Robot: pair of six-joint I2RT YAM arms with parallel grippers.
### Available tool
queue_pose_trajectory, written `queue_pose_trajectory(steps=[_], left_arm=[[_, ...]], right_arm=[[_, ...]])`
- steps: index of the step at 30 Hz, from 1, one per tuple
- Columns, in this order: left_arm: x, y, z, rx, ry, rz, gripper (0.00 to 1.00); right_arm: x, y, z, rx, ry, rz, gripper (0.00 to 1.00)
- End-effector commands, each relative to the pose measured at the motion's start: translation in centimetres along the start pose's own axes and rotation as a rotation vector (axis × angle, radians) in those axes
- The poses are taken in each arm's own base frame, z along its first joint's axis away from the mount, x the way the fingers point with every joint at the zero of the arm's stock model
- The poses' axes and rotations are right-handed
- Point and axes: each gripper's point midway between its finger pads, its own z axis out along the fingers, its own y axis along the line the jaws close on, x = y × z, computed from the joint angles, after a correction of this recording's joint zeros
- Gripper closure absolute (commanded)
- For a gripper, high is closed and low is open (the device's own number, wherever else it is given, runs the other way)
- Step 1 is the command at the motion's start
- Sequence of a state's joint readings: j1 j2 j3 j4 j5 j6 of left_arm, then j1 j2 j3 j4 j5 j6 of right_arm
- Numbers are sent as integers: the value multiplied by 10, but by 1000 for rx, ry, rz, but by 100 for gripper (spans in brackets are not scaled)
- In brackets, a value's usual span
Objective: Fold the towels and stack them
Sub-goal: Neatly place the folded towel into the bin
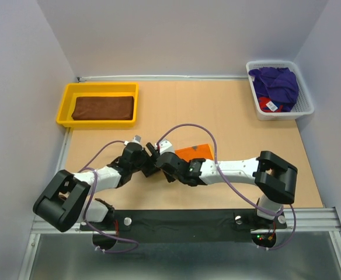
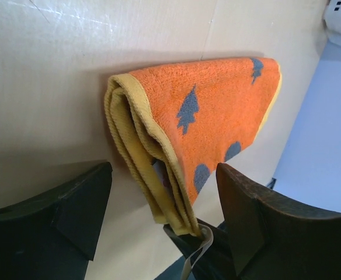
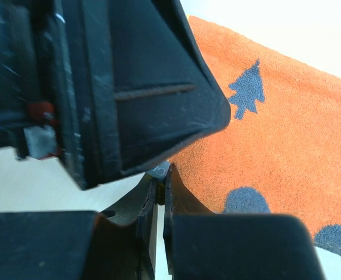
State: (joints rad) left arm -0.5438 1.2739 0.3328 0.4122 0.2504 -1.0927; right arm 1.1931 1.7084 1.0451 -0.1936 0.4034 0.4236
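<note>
Here's the pale wooden desk point(image 1: 217, 111), boxed in by plain light-grey walls point(image 1: 176, 35) on the far, left and right sides, with a dark mounting strip point(image 1: 182, 220) running along the near edge under the arm bases. In the far left corner sits the yellow tray point(image 1: 97, 87), and the brown towel point(image 1: 103, 108) lies folded flat inside it. Over in the far right corner is the white mesh basket point(image 1: 306, 106), with the purple towel point(image 1: 278, 84) bunched up in it and a bit of the red towel point(image 1: 268, 105) showing underneath. All the action is mid-desk, towards the near edge: the orange towel point(image 1: 195, 153) lies there folded over, tree print up and yellow border showing, half hidden by the two arms reaching in together. The right end effector point(image 3: 160, 181) is pinched narrow on the towel's near corner — a small pale tag peeks out at its tips. The left end effector point(image 2: 163, 169) is spread wide, one finger on each side of that same folded corner — not touching the cloth as far as the wrist view shows.
</note>
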Motion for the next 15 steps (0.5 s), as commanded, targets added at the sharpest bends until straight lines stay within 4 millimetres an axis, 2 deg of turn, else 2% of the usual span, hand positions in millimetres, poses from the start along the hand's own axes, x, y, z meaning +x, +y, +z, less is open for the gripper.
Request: queue_pose_trajectory(steps=[1, 6, 15], left_arm=[[1, -1, 4, 12, -26, -45, 21], [13, 6, 9, -8, -10, -66, 29], [2, 15, 9, -29, -87, -71, 51]], right_arm=[[-14, 10, 0, -33, -60, 57, 100], [-16, 11, -1, -41, -72, 66, 99], [-12, 11, -1, -49, -64, 69, 99]])
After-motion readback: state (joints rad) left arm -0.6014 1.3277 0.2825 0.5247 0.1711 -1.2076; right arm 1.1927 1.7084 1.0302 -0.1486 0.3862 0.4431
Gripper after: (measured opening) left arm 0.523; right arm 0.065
